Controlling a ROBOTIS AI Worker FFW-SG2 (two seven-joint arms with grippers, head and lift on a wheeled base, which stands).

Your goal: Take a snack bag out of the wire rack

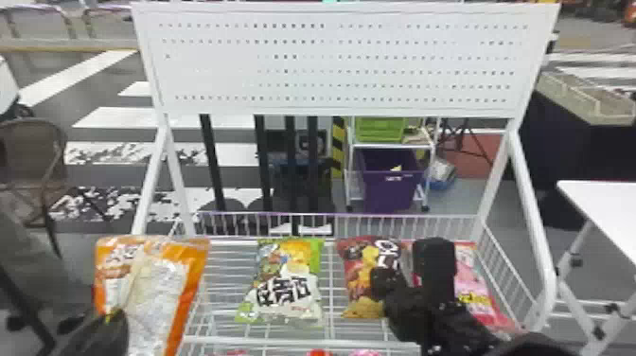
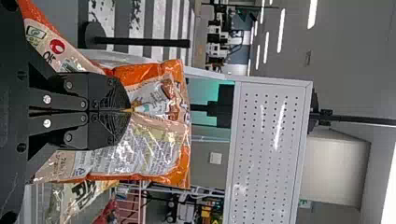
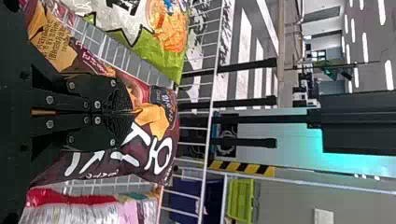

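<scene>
- The left gripper (image 1: 113,316) pinches the orange bag (image 1: 191,265), long way up, at the wire rack's (image 1: 222,342) left.
- The right gripper (image 1: 384,283) pinches the red bag (image 1: 356,274), long way up, inside.

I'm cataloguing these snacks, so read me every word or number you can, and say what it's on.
None I can quote with certainty.
Orange bag: fine print, too small.
Middle bag: bold black characters, blurred.
Maroon bag: white characters, partly behind right hand.
Pink bag: blurred.
</scene>
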